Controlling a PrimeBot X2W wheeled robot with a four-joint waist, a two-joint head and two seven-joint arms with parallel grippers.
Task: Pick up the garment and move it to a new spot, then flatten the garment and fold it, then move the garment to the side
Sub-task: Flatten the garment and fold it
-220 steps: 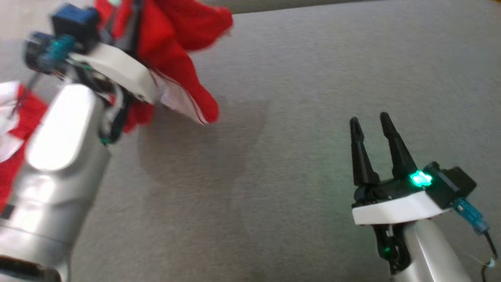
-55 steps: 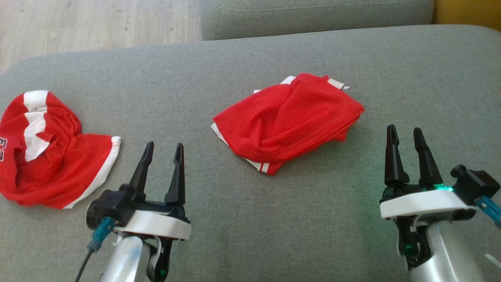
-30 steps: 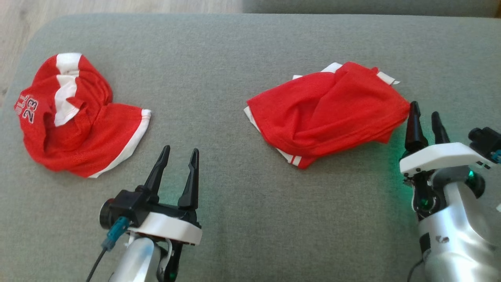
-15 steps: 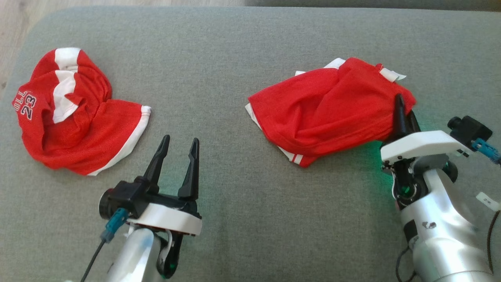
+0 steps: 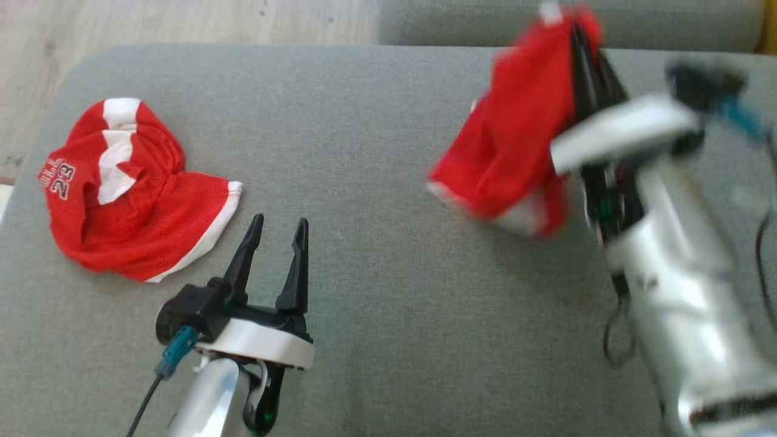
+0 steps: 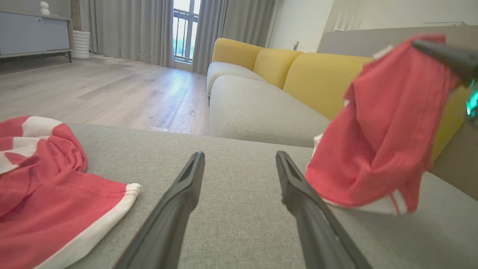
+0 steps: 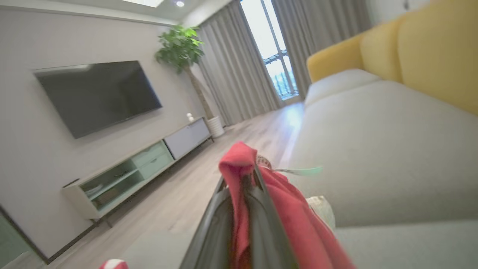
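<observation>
Right tool (image 5: 578, 42) holds garment (image 5: 510, 152) above grey sofa (image 5: 364, 121).

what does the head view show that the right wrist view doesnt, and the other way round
Head view: the open left gripper and, to its left, the crumpled numbered jersey lying bunched up.
Right wrist view: a wall TV, a potted plant and a low cabinet across the room.
Both: the right gripper shut on the red garment, and the grey sofa.
</observation>
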